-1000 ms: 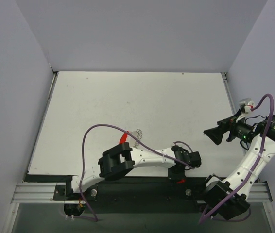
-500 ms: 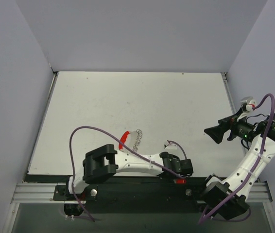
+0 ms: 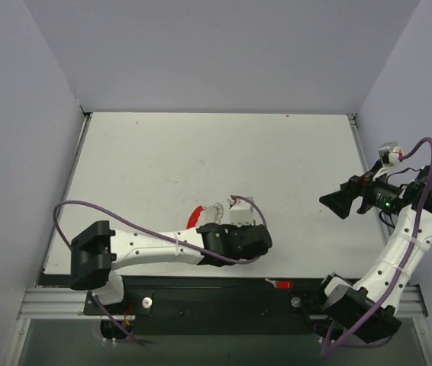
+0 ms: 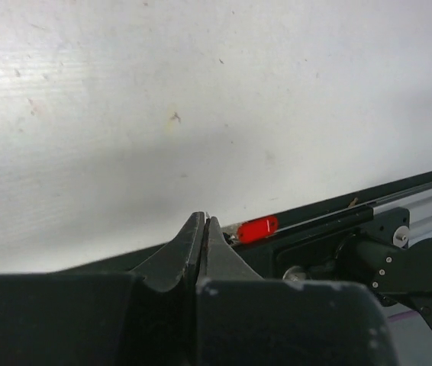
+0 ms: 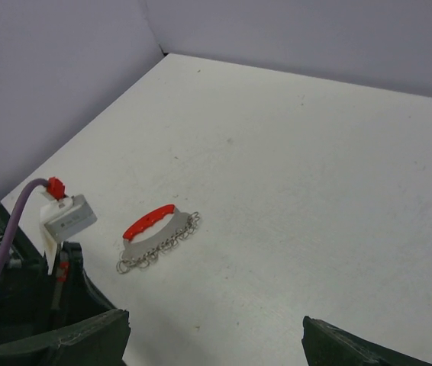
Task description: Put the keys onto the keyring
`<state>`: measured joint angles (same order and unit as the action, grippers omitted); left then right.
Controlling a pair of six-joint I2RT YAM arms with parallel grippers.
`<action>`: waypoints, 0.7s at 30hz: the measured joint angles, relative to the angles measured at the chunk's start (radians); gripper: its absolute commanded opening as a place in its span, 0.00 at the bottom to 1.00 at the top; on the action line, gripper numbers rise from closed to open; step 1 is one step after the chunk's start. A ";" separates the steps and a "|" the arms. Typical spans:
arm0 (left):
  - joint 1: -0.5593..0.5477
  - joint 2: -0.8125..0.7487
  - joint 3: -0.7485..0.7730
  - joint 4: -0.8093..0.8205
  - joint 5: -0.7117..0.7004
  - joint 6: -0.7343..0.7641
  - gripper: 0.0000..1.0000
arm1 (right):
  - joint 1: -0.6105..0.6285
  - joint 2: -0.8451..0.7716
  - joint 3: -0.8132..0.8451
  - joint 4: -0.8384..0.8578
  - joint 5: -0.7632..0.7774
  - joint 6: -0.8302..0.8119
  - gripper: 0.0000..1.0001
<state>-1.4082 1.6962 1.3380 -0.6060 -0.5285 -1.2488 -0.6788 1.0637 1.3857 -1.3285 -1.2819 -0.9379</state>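
Both left fingers [image 4: 203,242] are pressed shut on nothing; right fingers [image 3: 332,206] stand wide open, empty. The keyring [image 5: 149,220] lies on the desk [image 5: 315,152].

The light is soft and even from above, so the white table [image 3: 292,168] looks bright without glare and shadows are weak. In the left wrist view the left gripper [image 4: 204,225], close to the lens, is dark and blurred, with a broad grey shadow on the table behind it. The right wrist view is sharp, except the dark right gripper [image 5: 216,324] at its lower edge.
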 measured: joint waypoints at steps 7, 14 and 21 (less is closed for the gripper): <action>0.173 -0.264 -0.399 0.243 0.143 0.134 0.07 | 0.246 0.030 -0.016 0.005 0.106 0.122 1.00; 0.210 -0.277 -0.500 0.351 0.322 0.346 0.39 | 0.381 0.028 -0.053 0.003 0.248 0.256 1.00; 0.100 -0.077 -0.267 0.344 0.403 0.523 0.35 | 0.391 0.119 -0.055 0.002 0.348 0.285 0.98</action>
<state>-1.3083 1.6192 1.0710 -0.2619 -0.1257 -0.7258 -0.2882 1.1828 1.3312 -1.3262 -0.9340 -0.6525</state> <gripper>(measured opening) 0.389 0.992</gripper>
